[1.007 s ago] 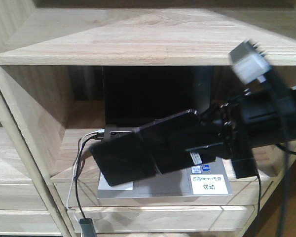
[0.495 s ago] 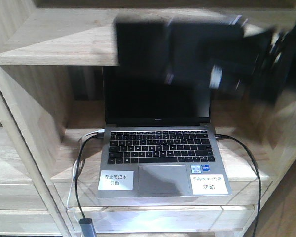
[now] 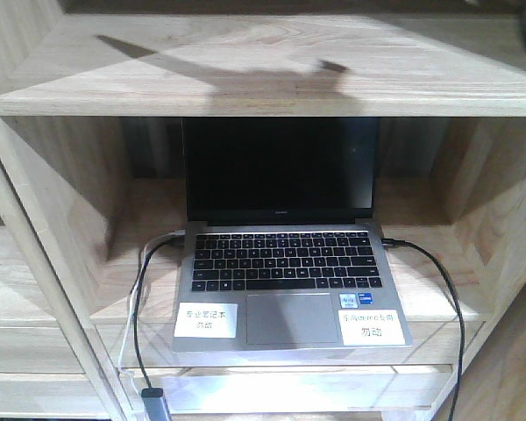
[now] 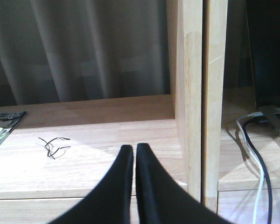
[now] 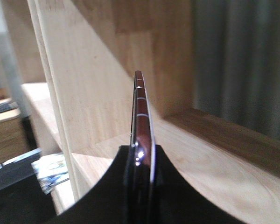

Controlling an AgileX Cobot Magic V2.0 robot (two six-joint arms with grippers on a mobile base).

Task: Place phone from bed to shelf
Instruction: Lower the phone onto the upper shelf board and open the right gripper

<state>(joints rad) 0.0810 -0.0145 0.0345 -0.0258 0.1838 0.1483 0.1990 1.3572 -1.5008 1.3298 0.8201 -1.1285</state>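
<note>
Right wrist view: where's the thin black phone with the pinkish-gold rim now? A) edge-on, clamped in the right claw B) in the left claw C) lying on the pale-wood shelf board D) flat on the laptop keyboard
A: the thin black phone with the pinkish-gold rim stands edge-on between the right claw fingers, above the pale-wood shelf board.
</note>
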